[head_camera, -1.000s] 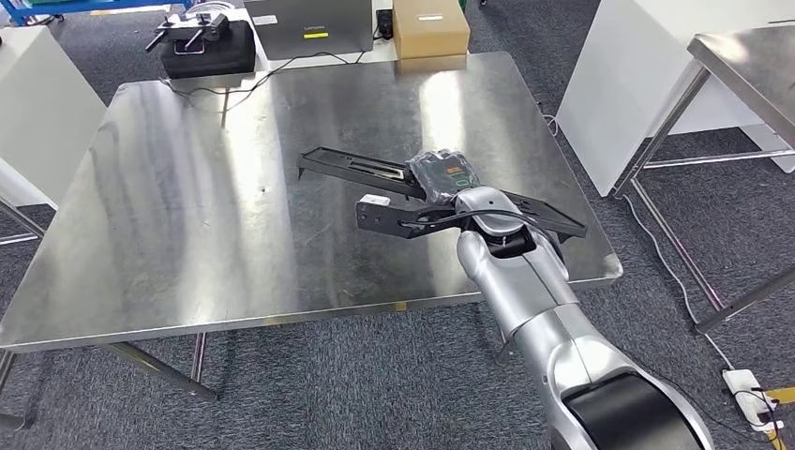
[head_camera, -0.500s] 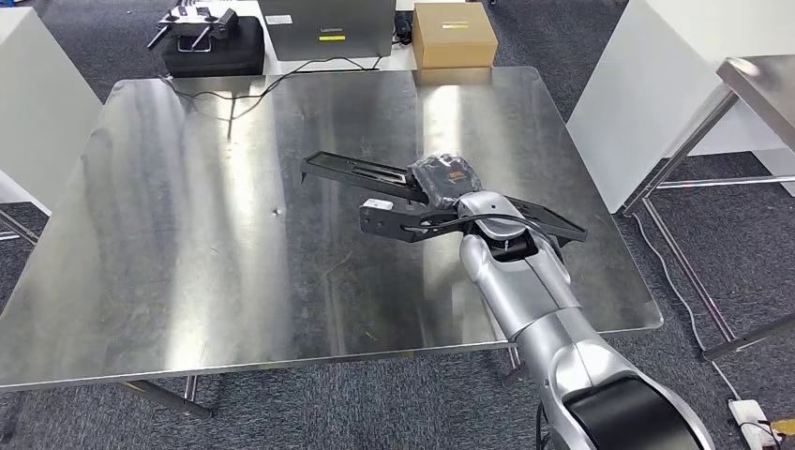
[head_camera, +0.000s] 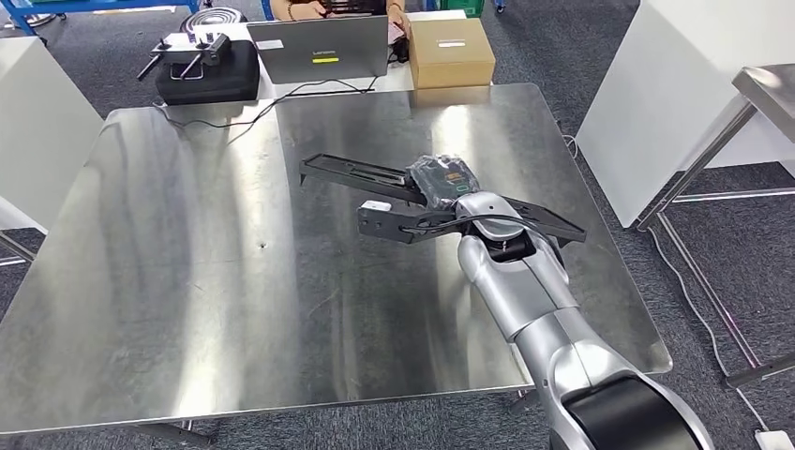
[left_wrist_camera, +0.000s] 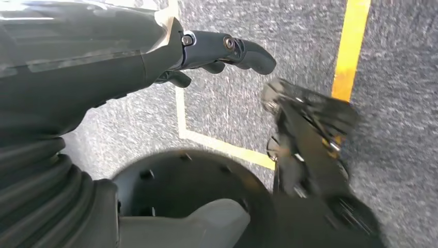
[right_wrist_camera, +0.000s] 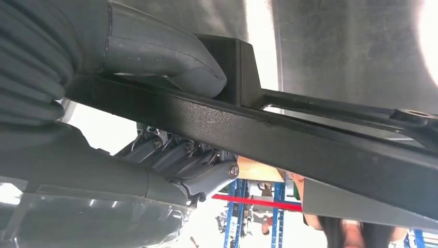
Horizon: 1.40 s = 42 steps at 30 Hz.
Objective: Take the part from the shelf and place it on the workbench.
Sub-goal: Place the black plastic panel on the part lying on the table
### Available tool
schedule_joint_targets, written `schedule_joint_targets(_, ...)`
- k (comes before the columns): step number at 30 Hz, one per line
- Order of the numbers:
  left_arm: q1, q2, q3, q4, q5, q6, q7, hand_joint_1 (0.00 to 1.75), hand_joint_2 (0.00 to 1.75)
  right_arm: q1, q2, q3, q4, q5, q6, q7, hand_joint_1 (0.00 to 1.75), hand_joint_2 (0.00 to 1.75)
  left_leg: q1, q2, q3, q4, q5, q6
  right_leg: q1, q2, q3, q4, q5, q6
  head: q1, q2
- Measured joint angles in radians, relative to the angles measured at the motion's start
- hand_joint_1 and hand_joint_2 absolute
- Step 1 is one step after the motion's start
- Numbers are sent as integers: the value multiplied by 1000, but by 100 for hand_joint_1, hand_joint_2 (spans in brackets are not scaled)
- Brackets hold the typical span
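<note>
The right robot hand [head_camera: 445, 180] grips a long black metal bracket [head_camera: 375, 175], a flat, slotted part. It is carried above the steel tabletop [head_camera: 187, 234], over its right-centre area. Whether any end of the part touches the surface cannot be told from the head view.

In the right wrist view the thumb [right_wrist_camera: 170, 57] lies across one face of the bracket's main bar [right_wrist_camera: 310, 150] and the darker fingers [right_wrist_camera: 191, 160] wrap the opposite face, so the grasp is a full clamp across the bar, near mid-length.

The left robot hand [left_wrist_camera: 217, 49] hangs over grey carpet with yellow floor tape. It holds nothing and its fingers look loosely extended (slightly curled at the tips).

Handling judgement: the bracket looks rigid and not fragile, with a textured painted finish that should resist slipping. Its length makes it likely to swing or tip about the grasp, so the mid-bar hold appears the sound place to take it. On polished steel it may skid if released at an angle; setting it flat before letting go seems advisable.

Beyond the far edge of the tabletop stand a laptop [head_camera: 319, 47], a cardboard box [head_camera: 452, 52] and a black case [head_camera: 206, 70] with clamps on top.
</note>
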Motion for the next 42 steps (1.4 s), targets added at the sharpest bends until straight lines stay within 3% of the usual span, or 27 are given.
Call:
schedule_joint_targets(1, 1, 0, 0, 0, 0, 4, 3, 0, 175, 3, 0, 0, 0, 0, 0, -3, 175, 175, 3, 2, -14, -6, 7, -5, -1, 1, 9, 1, -8, 2, 0, 0)
schedule_joint_targets(2, 1, 0, 1, 0, 1, 7, 4, 0, 175, 5, 2, 0, 1, 0, 0, -5, 175, 175, 6, 3, -12, -44, 41, -9, -3, 2, 18, 2, -16, 5, 0, 0)
schedule_joint_targets(4, 2, 1, 4, 0, 2, 11, 5, 0, 175, 5, 7, 0, 1, 1, -1, -8, 175, 175, 11, 4, 23, -171, 139, -14, -6, 4, 37, 6, -35, 15, 0, 0)
schedule_joint_targets(6, 0, 0, 8, 0, 3, 15, 5, 0, 175, 2, 13, 0, 1, 2, -2, -10, 175, 175, 9, 3, 53, -254, 179, -3, -3, 5, 41, 12, -49, 26, -2, 0)
schedule_joint_targets(9, -1, -2, 16, 0, 6, 16, 2, 0, 175, 1, 21, 1, 1, 4, -1, -11, 175, 175, 6, 1, 59, -262, 181, 16, 4, 6, 39, 17, -61, 31, -4, 0)
schedule_joint_targets(19, -1, -3, 32, 0, 12, 18, -3, 0, 175, 0, 33, 11, 1, 4, -4, -17, 175, 175, -4, -10, 59, -262, 174, 31, 0, 1, 48, -3, -63, 30, -3, 0)
schedule_joint_targets(23, -1, -3, 34, 0, 12, 17, -6, 0, 175, -1, 33, 13, 1, 4, -4, -17, 0, 0, -4, -10, 62, -262, 174, 33, -1, 1, 46, -3, -62, 35, -3, 0)
schedule_joint_targets(27, -1, -3, 37, 0, 11, 13, -7, 0, 175, -5, 34, 13, 1, 5, -4, -19, 0, 0, -4, -10, 62, -262, 176, 34, -1, 1, 49, -2, -61, 46, -3, 0)
schedule_joint_targets(42, -1, -6, 48, 0, 6, 12, -7, 0, 175, -13, 34, 14, 1, 4, -5, -20, 0, 0, 0, -8, 64, -262, 176, 34, 2, 2, 51, 1, -62, 46, -3, 0)
